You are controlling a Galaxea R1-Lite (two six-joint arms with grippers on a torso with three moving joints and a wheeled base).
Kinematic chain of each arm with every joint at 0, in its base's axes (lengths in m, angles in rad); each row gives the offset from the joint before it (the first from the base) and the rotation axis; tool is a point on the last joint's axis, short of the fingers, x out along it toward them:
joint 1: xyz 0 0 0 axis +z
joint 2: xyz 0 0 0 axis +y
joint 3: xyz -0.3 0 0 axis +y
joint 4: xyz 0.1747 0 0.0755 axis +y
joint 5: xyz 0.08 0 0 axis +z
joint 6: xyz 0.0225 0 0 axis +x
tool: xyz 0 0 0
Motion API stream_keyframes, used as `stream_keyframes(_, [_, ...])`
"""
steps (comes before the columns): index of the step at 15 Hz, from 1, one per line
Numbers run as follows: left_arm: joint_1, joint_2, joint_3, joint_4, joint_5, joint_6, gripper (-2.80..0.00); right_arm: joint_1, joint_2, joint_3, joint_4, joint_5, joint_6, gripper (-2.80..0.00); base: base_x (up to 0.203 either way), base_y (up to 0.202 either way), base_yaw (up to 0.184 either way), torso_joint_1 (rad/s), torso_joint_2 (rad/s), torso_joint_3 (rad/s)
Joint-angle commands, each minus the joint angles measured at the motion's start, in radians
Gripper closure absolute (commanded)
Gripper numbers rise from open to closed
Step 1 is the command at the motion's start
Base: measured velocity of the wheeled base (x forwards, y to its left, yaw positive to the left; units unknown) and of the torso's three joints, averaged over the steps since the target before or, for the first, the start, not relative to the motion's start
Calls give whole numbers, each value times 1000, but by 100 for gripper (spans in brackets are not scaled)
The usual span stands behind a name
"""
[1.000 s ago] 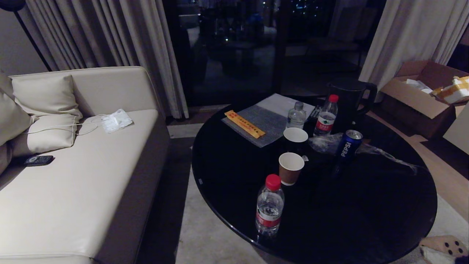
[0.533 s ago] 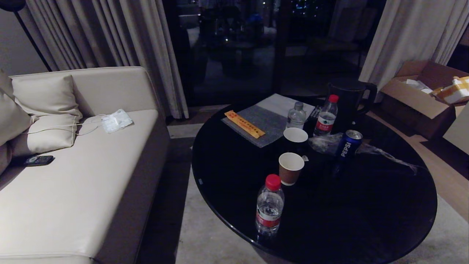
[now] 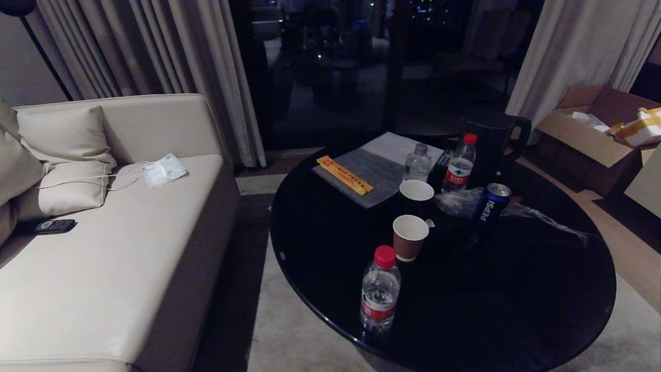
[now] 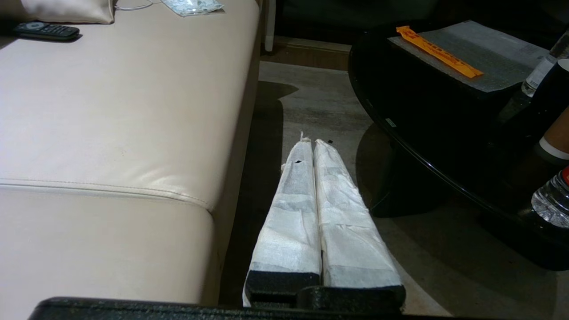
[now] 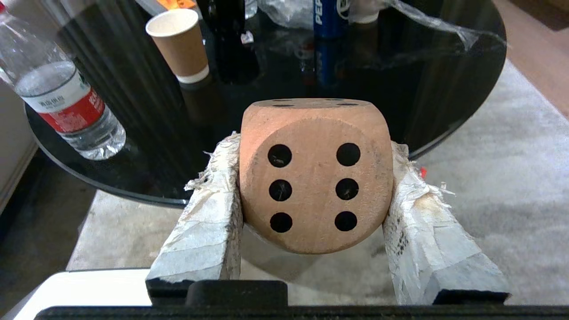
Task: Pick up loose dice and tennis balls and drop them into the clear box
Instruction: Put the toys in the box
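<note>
Right gripper [image 5: 313,186] clenched on the tan die [image 5: 315,175] beside the table [image 5: 444,102], carrying it; box needs finding (none visible). Left gripper [image 4: 311,146] closed, idle.

table [image 3: 330,268] | on it: bottle [image 3: 379,293] at near edge; cup [image 3: 409,236] behind bottle; can [image 3: 489,204] right of cup | sofa [image 3: 103,248] left of table

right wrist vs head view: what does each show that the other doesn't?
Only right wrist: the right gripper shut on the tan wooden die, six pips facing the camera. Only head: the sofa, curtains and cardboard box. Both: the black round table, brown paper cup, red-capped water bottle and Pepsi can.
</note>
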Motion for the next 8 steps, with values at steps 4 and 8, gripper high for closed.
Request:
stream_keyframes(4, [1,2,2,-1,1,-1,0,0,-9,4,-1,-2,1,0,0,0,0,0,0,0])
stream_keyframes(8, [1,2,2,-1,1,-3,0,0,-9,4,-1,-2,-2,0,0,0,0,0,0,0])
